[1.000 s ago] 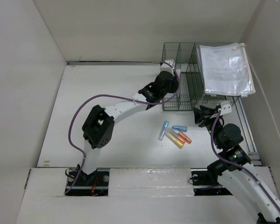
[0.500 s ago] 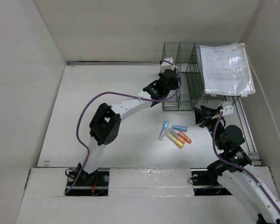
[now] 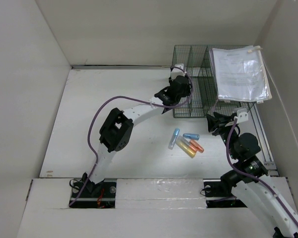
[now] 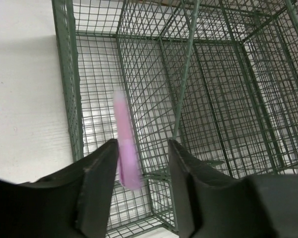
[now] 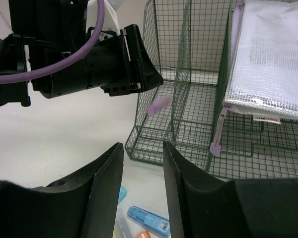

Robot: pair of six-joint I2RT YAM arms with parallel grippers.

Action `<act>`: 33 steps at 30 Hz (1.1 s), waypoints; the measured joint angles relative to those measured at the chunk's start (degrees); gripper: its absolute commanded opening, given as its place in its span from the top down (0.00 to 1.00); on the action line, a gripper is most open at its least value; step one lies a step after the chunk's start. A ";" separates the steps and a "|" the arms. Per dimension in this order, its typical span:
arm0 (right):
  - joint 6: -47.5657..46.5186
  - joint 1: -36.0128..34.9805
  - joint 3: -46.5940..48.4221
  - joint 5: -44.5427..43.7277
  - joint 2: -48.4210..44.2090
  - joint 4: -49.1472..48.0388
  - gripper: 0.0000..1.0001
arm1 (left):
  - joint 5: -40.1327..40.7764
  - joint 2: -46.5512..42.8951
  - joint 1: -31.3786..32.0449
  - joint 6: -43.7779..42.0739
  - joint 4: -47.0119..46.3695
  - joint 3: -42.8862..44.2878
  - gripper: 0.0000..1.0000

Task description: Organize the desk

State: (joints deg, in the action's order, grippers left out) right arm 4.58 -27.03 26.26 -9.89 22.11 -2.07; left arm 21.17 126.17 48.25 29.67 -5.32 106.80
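Observation:
The white desk carries a dark green wire rack at the back right. My left gripper hangs open over the rack's front left compartment. A purple highlighter, blurred, stands free next to the left finger with a wide gap to the other one. The right wrist view shows it in mid-air inside the rack. My right gripper is open and empty, high over the desk in front of the rack. Several highlighters, light blue, blue, orange and yellow, lie together on the desk.
A clear mesh document pouch lies on top of the rack's right side, and its purple zip pull hangs down. White walls close the desk at the left, back and right. The left arm stretches diagonally across the middle.
The left arm has stretched further toward the rack, its elbow shifting right. The right arm has not moved.

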 measured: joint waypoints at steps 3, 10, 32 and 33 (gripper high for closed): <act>0.00 0.00 0.00 0.00 0.00 0.00 0.57 | -0.26 -0.02 -0.26 -0.13 -0.98 -0.17 0.54; -0.02 0.00 0.00 0.00 0.09 0.00 0.57 | -3.26 -6.27 0.20 -2.23 -5.20 -10.73 0.67; -0.02 0.44 -0.02 0.26 2.40 -0.13 0.57 | -18.86 -31.63 8.50 -6.99 -9.79 -55.43 0.52; -0.02 0.44 -0.02 0.26 2.40 -0.13 0.57 | -19.06 -31.63 8.59 -7.17 -9.94 -55.52 0.52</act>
State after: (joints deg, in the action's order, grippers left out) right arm 4.56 -26.59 26.24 -9.63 24.51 -2.20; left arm 2.11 94.54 56.84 22.50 -15.27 51.29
